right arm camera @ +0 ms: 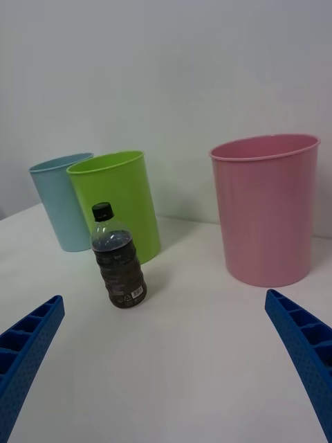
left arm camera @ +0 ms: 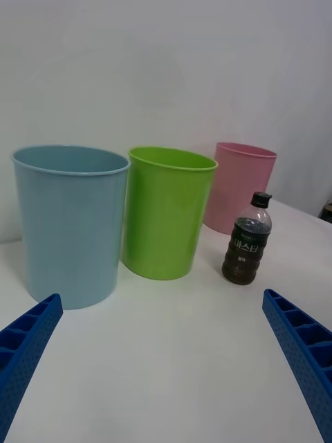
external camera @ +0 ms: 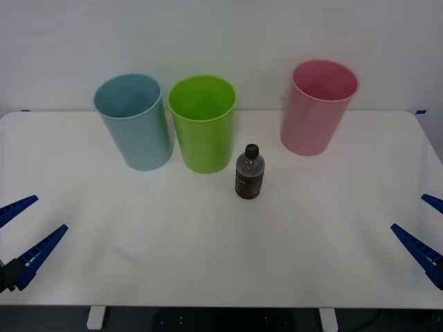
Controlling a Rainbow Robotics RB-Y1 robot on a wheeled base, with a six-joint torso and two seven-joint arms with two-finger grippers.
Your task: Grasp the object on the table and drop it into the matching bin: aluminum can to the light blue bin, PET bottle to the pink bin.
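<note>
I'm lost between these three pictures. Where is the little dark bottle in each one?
Front view: the bottle stands mid-table, just right of the green bin.
Right wrist view: the bottle stands before the green bin, the pink bin off to the side.
Left wrist view: the bottle stands between green bin and pink bin.
Shared landmark: the green bin.

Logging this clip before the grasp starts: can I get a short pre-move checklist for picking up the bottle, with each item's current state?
1. PET bottle upright on the table, cap on: ok.
2. Bottle free of contact with the lime green bin beside it: ok, a gap shows.
3. Pink bin upright, mouth open: ok.
4. Right end effector open, low at the table's right edge: ok.
5. Left end effector open, at the left edge, away from the bottle: ok.
6. Pink bin's inside empty: cannot tell.
</note>
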